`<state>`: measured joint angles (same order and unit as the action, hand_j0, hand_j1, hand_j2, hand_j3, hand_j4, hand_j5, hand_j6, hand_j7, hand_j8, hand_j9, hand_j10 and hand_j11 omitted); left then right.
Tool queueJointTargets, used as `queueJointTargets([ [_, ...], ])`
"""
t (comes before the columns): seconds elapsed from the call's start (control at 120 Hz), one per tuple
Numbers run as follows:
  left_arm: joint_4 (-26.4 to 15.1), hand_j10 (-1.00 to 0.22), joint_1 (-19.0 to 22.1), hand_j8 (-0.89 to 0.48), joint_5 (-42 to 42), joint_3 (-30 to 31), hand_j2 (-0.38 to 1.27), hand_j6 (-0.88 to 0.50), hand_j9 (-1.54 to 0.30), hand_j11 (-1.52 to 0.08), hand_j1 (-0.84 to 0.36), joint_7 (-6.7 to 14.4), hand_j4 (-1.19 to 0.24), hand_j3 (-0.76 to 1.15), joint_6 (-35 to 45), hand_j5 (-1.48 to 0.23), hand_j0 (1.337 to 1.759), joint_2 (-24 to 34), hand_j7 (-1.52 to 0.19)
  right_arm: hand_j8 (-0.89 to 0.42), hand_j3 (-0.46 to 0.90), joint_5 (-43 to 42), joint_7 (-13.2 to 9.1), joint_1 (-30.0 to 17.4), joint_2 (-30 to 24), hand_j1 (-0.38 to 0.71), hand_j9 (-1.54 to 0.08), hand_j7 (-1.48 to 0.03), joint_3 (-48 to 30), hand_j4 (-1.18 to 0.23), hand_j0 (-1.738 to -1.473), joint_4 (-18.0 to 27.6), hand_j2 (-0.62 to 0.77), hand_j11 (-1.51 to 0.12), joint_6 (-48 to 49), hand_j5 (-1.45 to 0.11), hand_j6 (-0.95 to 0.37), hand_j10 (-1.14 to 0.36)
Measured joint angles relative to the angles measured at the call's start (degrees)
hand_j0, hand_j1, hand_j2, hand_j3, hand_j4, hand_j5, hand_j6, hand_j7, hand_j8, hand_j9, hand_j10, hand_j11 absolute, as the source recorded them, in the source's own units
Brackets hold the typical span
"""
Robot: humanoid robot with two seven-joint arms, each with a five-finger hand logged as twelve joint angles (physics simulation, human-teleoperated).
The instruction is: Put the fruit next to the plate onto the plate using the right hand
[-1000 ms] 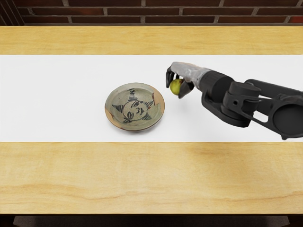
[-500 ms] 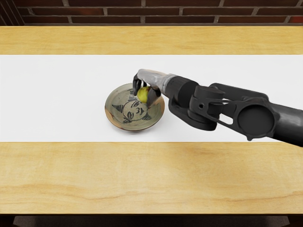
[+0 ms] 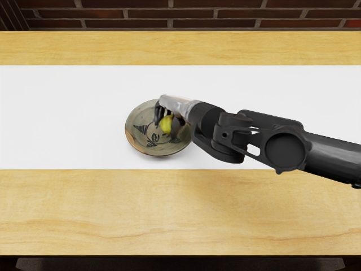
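Note:
A yellow-green fruit (image 3: 166,123) is held in my right hand (image 3: 165,118), whose fingers are curled around it. The hand and fruit are over the middle of a round grey-green plate (image 3: 138,127) with dark markings and a brown rim, which sits on the white runner. My right arm (image 3: 271,145) reaches in from the right edge and covers the plate's right side. I cannot tell whether the fruit touches the plate's surface. The left arm does not show.
A white runner (image 3: 67,113) crosses the wooden table (image 3: 169,214) from left to right. A brick wall (image 3: 180,14) stands behind the table's far edge.
My right hand carried the fruit leftward from beside the plate's right rim to over the plate's middle, and it has lowered a little in the last half second.

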<state>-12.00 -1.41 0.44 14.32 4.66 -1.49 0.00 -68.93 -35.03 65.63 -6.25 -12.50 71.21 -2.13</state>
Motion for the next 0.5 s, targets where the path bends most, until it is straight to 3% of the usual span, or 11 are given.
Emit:
queueJointTargets([
  [0.2, 0.0, 0.0, 0.0, 0.0, 0.0, 0.0, 0.0, 0.0, 0.0, 0.0, 0.35, 0.0, 0.0, 0.0, 0.0, 0.0, 1.658, 0.0, 0.0, -0.26, 0.0, -0.1, 0.0, 0.0, 1.2, 0.3, -1.03, -0.93, 0.0, -0.65, -1.651, -3.4, 0.22, -1.02, 0.0, -1.06, -0.43, -0.48],
  [0.267, 0.0, 0.0, 0.0, 0.0, 0.0, 0.0, 0.0, 0.0, 0.0, 0.0, 0.35, 0.0, 0.0, 0.0, 0.0, 0.0, 1.658, 0.0, 0.0, -0.31, 0.0, -0.2, 0.0, -0.1, 1.8, 0.28, -0.93, -0.86, 0.1, -0.61, -1.654, -4.5, 0.17, -0.93, -0.2, -0.95, -0.47, -0.5],
  [0.375, 0.0, 0.0, 0.0, 0.0, 0.0, 0.0, 0.0, 0.0, 0.0, 0.0, 0.35, 0.0, 0.0, 0.0, 0.0, 0.0, 1.658, 0.0, 0.0, -0.32, 0.0, -0.3, 0.0, -0.1, 2.2, 0.18, -0.72, -0.68, 0.0, -0.49, -1.655, -5.7, 0.07, -0.72, -0.4, -0.74, -0.41, -0.43],
  [0.5, 0.0, 0.0, 0.0, 0.0, 0.0, 0.0, 0.0, 0.0, 0.0, 0.0, 0.35, 0.0, 0.0, 0.0, 0.0, 0.0, 1.658, 0.0, 0.0, -0.32, 0.0, -0.3, 0.0, 0.0, 2.3, 0.11, -0.58, -0.56, -0.1, -0.41, -1.657, -5.9, 0.01, -0.58, -0.5, -0.59, -0.37, -0.38],
])
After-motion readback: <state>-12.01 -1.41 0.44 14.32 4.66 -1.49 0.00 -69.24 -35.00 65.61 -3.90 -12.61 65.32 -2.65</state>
